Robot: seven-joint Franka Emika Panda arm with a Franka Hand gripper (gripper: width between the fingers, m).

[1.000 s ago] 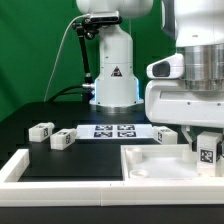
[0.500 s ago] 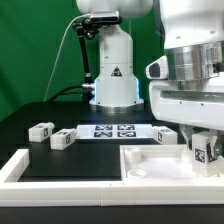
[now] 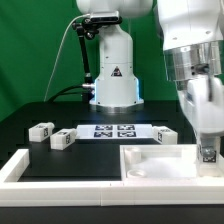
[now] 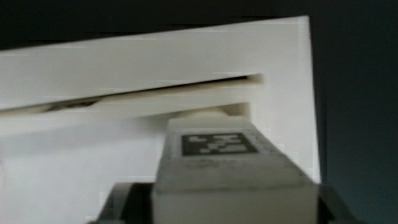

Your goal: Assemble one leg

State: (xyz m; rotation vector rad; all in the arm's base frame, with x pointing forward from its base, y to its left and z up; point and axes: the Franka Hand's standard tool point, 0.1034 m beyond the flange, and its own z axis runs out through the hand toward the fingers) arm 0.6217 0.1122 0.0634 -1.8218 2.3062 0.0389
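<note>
The leg (image 4: 221, 150) sat clamped in the gripper (image 3: 208, 152), right in the white panel (image 3: 150, 160) corner at the exterior view's right. Compared with a second earlier, we saw the wrist rotated, so the leg was already being screwed in. Three spare legs (image 3: 41, 130) and the marker board (image 3: 112, 131) lay on the black tabletop (image 3: 30, 118); green backdrop behind.

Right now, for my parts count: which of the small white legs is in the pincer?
The leg at the exterior view's right, in the white panel; the pincer grips it. The other legs lie loose on the table.
</note>
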